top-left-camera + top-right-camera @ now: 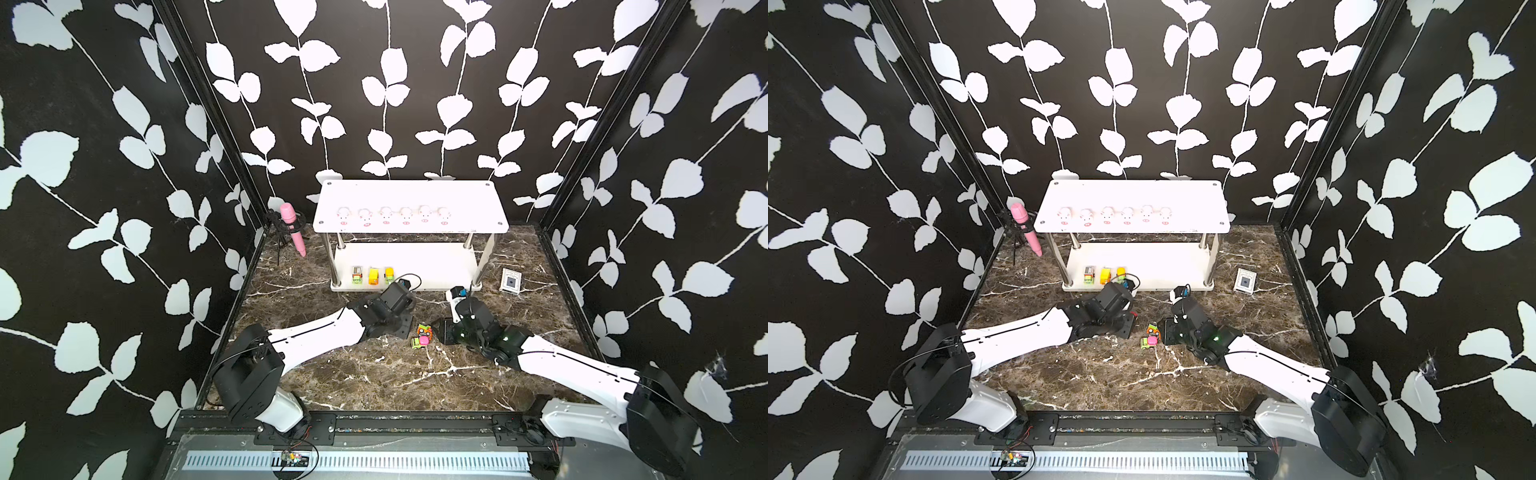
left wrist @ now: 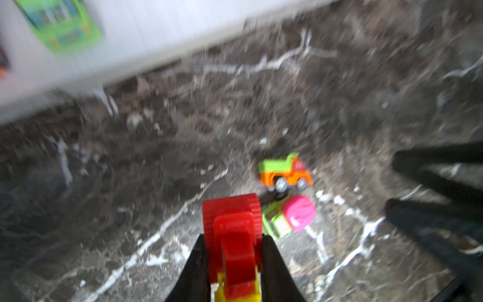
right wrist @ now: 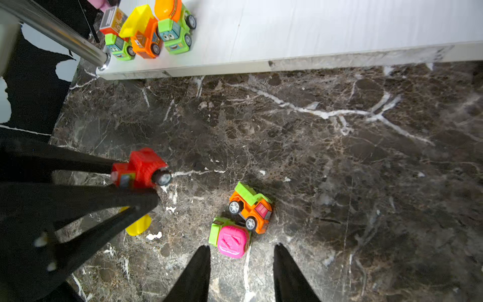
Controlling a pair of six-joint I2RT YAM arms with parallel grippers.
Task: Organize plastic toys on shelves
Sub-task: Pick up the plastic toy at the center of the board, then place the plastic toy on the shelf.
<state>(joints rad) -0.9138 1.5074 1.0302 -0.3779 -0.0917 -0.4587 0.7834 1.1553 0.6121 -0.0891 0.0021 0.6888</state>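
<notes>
With left fingers (image 2: 271,266) clamped on red vehicle (image 2: 232,230), carry level onto lower board of shelves (image 3: 313,31), beside parked vehicles (image 3: 146,34); right fingers (image 3: 198,274) apart, empty.

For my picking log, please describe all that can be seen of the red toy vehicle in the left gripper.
The red toy vehicle is glossy plastic: ribbed red body, a yellow part, one grey wheel with black tyre. The left gripper clamps its sides between black fingers, over the marble floor; it does not touch the floor.
</notes>
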